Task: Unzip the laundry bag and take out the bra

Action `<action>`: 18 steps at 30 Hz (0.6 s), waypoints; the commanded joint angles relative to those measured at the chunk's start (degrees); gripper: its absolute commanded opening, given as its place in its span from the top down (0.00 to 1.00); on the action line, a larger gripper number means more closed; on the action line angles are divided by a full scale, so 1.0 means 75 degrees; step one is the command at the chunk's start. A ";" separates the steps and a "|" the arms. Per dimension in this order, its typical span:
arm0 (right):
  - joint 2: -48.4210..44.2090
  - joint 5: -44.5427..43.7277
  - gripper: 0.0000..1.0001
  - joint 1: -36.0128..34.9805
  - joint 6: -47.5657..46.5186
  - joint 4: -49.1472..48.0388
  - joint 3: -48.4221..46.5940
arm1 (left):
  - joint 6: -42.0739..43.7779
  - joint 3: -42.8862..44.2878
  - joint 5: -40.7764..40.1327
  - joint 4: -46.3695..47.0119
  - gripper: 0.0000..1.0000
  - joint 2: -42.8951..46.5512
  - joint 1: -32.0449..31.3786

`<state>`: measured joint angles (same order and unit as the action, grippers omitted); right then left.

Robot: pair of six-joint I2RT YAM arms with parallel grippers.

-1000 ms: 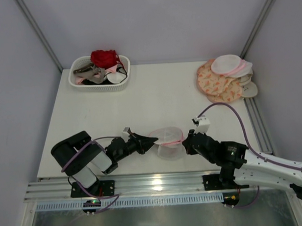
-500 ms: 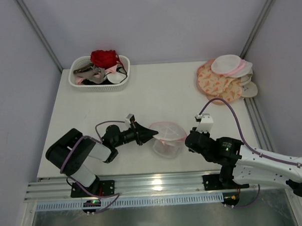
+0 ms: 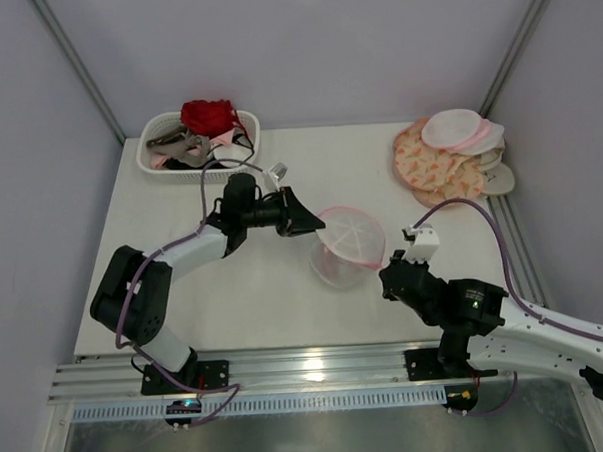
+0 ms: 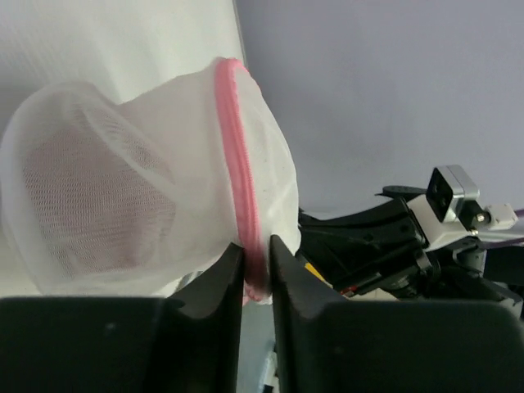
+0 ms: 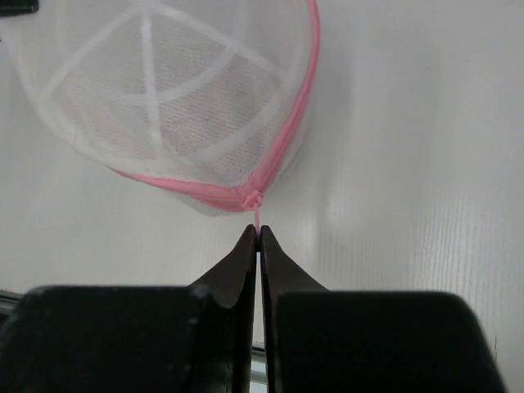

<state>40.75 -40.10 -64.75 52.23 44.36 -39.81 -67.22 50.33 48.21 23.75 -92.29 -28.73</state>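
The laundry bag (image 3: 347, 246), a small white mesh dome with a pink zipper rim, hangs tilted just above the table's middle. My left gripper (image 3: 315, 225) reaches in from the left and is slightly open around the bag's pink rim (image 4: 246, 205), which fills the gap between the jaws of the left gripper (image 4: 257, 250). My right gripper (image 3: 385, 271) sits at the bag's near right side. In the right wrist view the right gripper (image 5: 259, 233) is shut on the thin pink zipper pull (image 5: 258, 217) under the laundry bag (image 5: 164, 98). The bra is hidden; only a faint pinkish shade shows through the mesh.
A white slotted basket (image 3: 248, 148) holding red and pale clothes stands at the back left. Peach-patterned round pouches (image 3: 439, 165) are piled at the back right, by the metal rail (image 3: 518, 247). The right arm (image 4: 385, 246) shows close behind the bag in the left wrist view.
My left gripper swung toward the back and right, carrying the bag's rim with it. The bag rose and tilted. The right gripper shifted slightly right, still on the zipper pull.
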 commanded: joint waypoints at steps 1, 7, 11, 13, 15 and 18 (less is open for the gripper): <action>-0.0195 -0.0068 0.96 0.0044 -0.0647 -0.0298 0.0292 | 0.1558 0.0602 -0.0613 -0.2159 0.70 -0.0256 0.0221; 0.0225 0.0330 0.96 0.0044 -0.0845 -0.0943 0.0351 | 0.0924 -0.0567 -0.1749 -0.1759 0.01 0.0737 0.0140; 0.0530 0.0810 0.96 0.0055 -0.1092 -0.1740 0.0492 | 0.0316 -0.1704 -0.2943 -0.1959 0.01 0.2201 -0.0316; 0.0601 0.1300 0.97 0.0055 -0.1325 -0.2467 0.0667 | -0.0164 -0.2218 -0.3215 -0.1995 0.00 0.2917 -0.0783; 0.0625 0.1688 0.96 0.0055 -0.1467 -0.3272 0.0877 | -0.0829 -0.2513 -0.3542 -0.1820 0.01 0.3269 -0.1055; 0.0695 0.2298 0.96 0.0055 -0.1702 -0.3874 0.1066 | -0.1290 -0.2854 -0.4011 -0.1350 0.00 0.3703 -0.1418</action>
<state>45.65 -28.29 -64.47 42.63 25.82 -32.67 -70.72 30.85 24.82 10.31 -66.54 -37.80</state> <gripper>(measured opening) 0.040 0.994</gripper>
